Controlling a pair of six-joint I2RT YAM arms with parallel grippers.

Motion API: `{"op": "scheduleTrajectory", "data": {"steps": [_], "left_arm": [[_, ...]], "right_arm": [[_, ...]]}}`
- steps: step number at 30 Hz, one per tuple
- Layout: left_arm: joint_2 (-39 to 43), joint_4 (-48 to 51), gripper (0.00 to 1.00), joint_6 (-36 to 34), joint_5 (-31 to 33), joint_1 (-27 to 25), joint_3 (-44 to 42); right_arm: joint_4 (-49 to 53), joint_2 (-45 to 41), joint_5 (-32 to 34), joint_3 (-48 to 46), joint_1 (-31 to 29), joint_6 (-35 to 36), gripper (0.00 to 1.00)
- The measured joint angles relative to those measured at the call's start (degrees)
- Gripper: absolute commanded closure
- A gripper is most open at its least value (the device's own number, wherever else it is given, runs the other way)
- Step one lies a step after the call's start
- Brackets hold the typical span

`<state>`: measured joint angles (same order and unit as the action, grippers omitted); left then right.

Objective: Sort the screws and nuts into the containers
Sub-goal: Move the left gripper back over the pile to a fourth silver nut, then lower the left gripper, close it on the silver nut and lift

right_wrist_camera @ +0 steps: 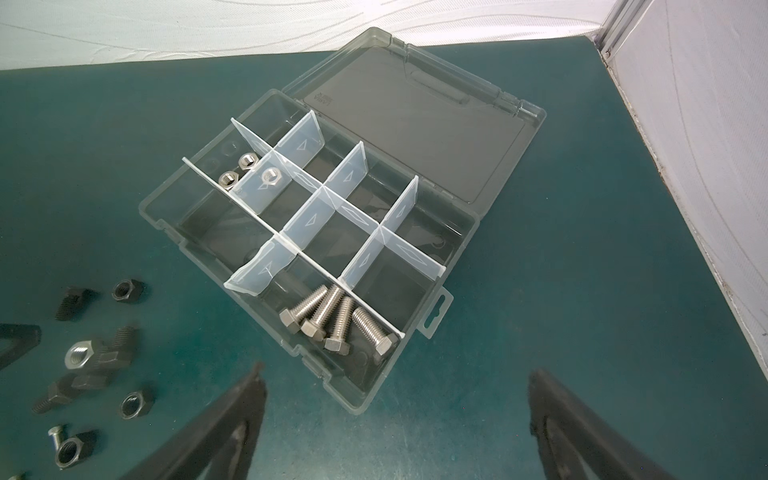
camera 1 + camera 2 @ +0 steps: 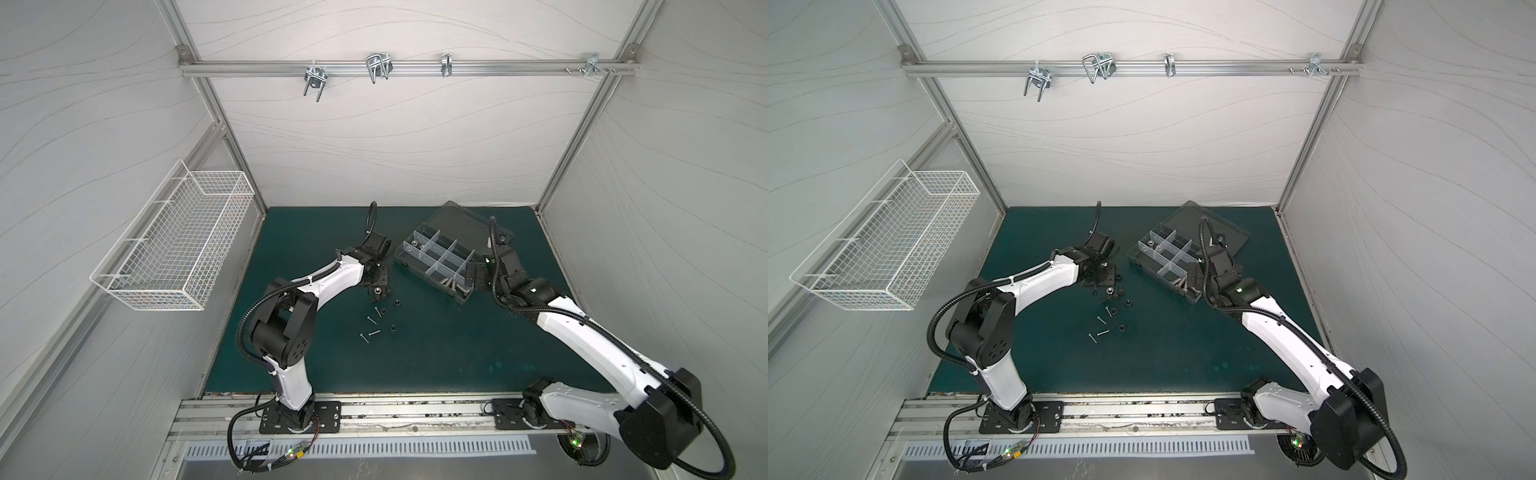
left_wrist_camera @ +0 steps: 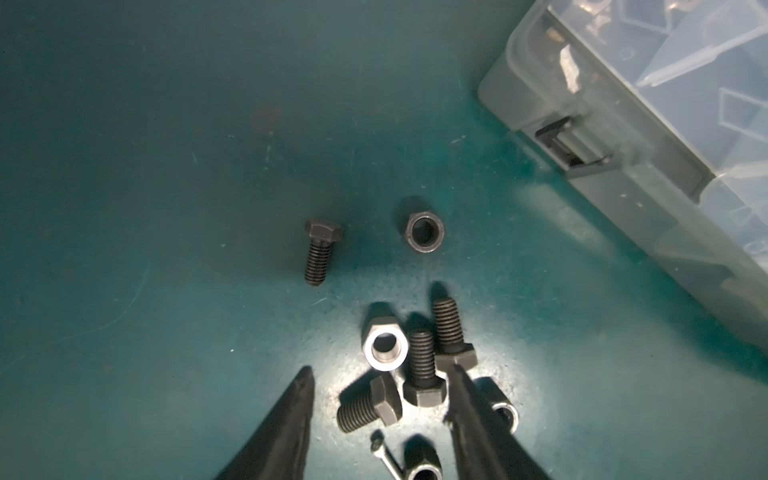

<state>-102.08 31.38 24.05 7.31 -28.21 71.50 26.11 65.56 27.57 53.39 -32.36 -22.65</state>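
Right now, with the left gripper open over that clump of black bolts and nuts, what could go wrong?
The left gripper straddles a silver nut and two black bolts lying close together, so closing might catch several kinds at once. One fingertip overlaps a third bolt at its head and may roll it away. The open right gripper hovers by the organizer box corner; a bump could shift it.

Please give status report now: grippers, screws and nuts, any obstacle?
Left gripper open, low over black bolts and a silver nut. Right gripper open, empty, beside organizer box. Four silver bolts, three silver nuts boxed; rest loose on mat. No obstacle seen.
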Motion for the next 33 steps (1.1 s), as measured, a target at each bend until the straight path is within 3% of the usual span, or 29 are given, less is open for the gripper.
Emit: {"op": "scheduleTrajectory", "data": {"steps": [26, 33], "left_arm": [[-7.72, -0.35, 0.54, 0.26, -2.34, 0.02, -0.09], [-8.31, -0.57, 0.59, 0.59, -2.19, 0.02, -0.07]], "right_arm": [[0.00, 0.17, 0.42, -0.13, 0.00, 0.02, 0.01], [0.00, 0.24, 0.50, -0.13, 0.00, 0.02, 0.01]]}}
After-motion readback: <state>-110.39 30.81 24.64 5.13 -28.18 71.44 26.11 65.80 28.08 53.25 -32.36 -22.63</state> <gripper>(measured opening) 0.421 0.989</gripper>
